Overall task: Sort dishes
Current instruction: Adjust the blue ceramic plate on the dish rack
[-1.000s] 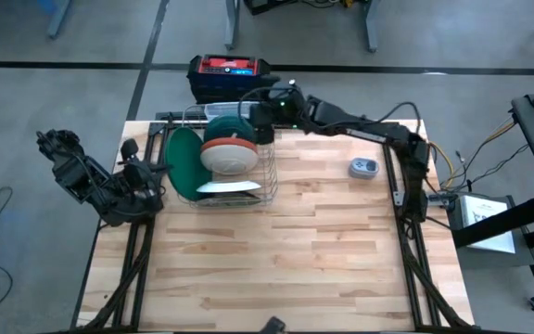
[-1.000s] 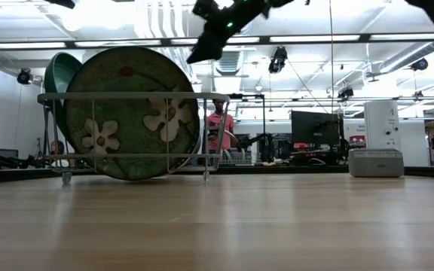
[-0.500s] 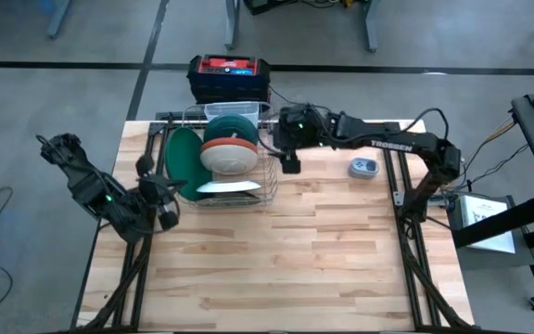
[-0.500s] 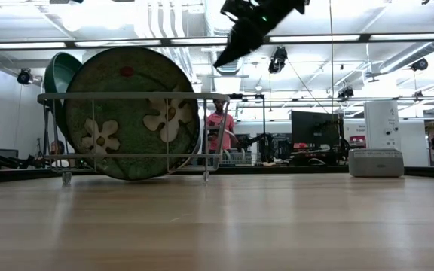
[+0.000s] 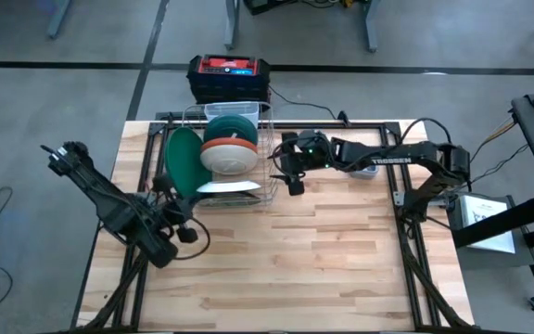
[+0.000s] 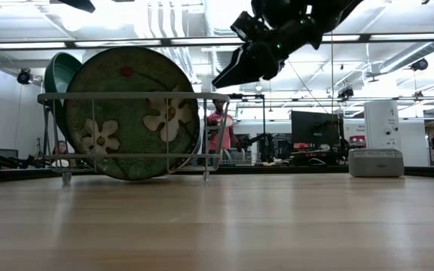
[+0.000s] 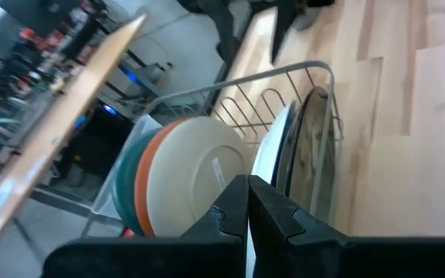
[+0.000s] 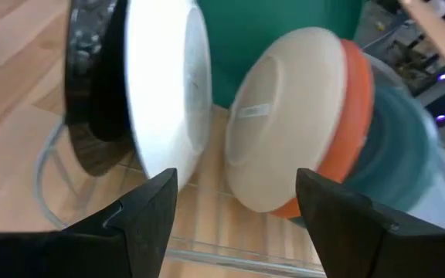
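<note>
The dishes stand on edge in the silver wire rack (image 5: pixel 269 160) at the table's far left: a teal plate (image 5: pixel 184 162), a teal bowl (image 5: pixel 230 119), an orange bowl (image 5: pixel 231 139), a cream-white bowl (image 5: pixel 228 158) and a white plate (image 5: pixel 228 187). The low view shows a large dark green flowered plate (image 6: pixel 130 113) at the rack's near side. My right gripper (image 5: pixel 291 178) hangs open just right of the rack, above the table; its wrist view faces the white plate (image 8: pixel 168 93) and the cream bowl (image 8: pixel 284 123). My left gripper (image 5: pixel 174 199) is shut and empty near the rack's near left corner.
A small grey device (image 5: pixel 364 169) lies on the table to the right of the rack, partly under my right arm. A red and black box (image 5: pixel 230 70) stands beyond the far edge. The near half of the wooden table (image 5: pixel 286 269) is bare. A person (image 6: pixel 218 128) stands in the room behind.
My right gripper has moved from above the rack's far right corner toward the near edge and down, and now hangs beside the rack's right side. My left arm has swung toward the near edge and to the right, bringing its gripper by the rack's near left corner. The dishes have stayed put.
</note>
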`<state>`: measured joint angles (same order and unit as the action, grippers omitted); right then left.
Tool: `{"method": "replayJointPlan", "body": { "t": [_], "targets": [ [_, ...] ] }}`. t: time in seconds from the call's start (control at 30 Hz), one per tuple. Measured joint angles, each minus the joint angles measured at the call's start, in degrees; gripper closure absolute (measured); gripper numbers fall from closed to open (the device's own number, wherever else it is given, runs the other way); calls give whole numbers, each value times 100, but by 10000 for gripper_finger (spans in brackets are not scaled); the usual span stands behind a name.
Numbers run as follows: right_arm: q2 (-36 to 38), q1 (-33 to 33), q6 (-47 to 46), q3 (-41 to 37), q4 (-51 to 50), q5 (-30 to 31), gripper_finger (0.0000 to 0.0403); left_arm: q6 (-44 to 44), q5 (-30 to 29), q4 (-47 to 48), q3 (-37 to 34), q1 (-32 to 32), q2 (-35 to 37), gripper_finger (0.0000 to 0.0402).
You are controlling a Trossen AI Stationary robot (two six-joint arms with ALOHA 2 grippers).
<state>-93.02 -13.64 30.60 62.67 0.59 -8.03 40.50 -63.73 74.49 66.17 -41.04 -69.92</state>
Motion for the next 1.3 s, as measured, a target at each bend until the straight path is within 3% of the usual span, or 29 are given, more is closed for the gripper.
{"method": "replayJointPlan", "body": {
  "t": [0.43, 1.3],
  "targets": [
    [-424, 299, -429, 66, 380, -279, 149, 410, -476, -48, 52, 17, -304, 401],
    [-1210, 362, -817, 608, 474, -452, 149, 419, -636, -288, 52, 28, -274, 401]
  ]
}}
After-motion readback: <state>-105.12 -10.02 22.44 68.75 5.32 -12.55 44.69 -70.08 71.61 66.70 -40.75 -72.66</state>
